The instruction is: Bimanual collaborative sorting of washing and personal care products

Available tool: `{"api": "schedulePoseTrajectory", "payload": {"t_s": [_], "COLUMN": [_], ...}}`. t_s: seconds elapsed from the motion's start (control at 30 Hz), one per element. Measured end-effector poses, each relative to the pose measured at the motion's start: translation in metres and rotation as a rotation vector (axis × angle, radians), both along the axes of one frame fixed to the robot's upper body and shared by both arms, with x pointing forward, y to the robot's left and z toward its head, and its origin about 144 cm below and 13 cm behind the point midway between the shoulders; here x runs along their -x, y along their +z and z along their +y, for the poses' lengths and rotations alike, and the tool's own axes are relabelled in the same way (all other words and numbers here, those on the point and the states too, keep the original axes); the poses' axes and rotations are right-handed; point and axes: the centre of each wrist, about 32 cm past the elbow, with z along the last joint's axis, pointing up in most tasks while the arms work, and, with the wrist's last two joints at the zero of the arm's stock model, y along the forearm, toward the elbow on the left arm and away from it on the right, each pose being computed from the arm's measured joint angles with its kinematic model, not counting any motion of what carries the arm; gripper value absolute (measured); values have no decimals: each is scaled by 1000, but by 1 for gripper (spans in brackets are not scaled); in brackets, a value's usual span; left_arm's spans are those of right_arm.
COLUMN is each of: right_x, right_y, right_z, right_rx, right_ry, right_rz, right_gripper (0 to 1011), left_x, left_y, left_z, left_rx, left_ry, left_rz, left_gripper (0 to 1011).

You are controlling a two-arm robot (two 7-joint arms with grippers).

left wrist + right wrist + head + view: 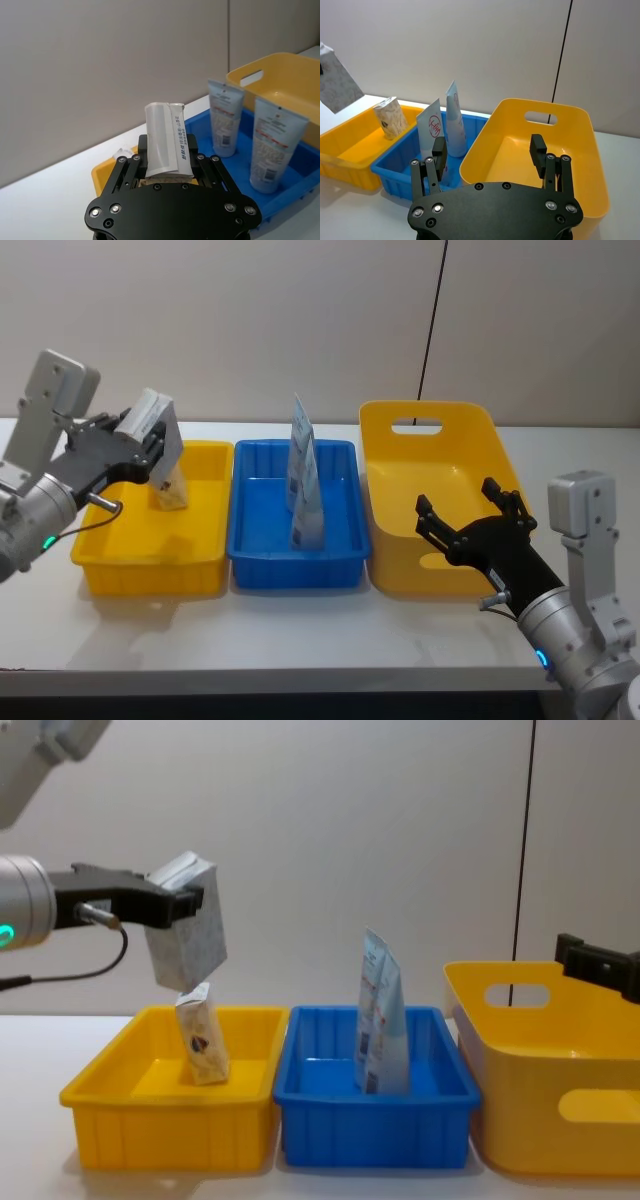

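My left gripper point(186, 901) grips the speckled pack point(190, 948) above the left yellow bin point(150, 1130) holding the cream pack point(203, 1047), two squeeze tubes stand in the blue bin point(298, 565), and my right gripper point(468, 506) hangs open over the right yellow bin point(440, 445).

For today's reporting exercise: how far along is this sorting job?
Done: two squeeze tubes stand in the blue bin, a small cream pack in the left yellow bin. In hand: the left gripper holds the speckled pack above that bin. Left: releasing it; the open right gripper hovers by the large yellow bin.
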Motion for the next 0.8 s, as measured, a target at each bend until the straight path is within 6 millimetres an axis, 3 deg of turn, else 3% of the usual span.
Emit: {"api": "schedulePoseTrajectory", "payload": {"t_s": [0.8], "right_x": [0], "right_y": [0], "right_z": [0], "right_rx": [0], "right_ry": [0], "right_rz": [0], "right_gripper": [1000], "left_x": [-3], "left_y": [50], "left_z": [35], "left_rx": [-86], "left_ry": [-401], "left_rz": [-89], "left_gripper": [386]}}
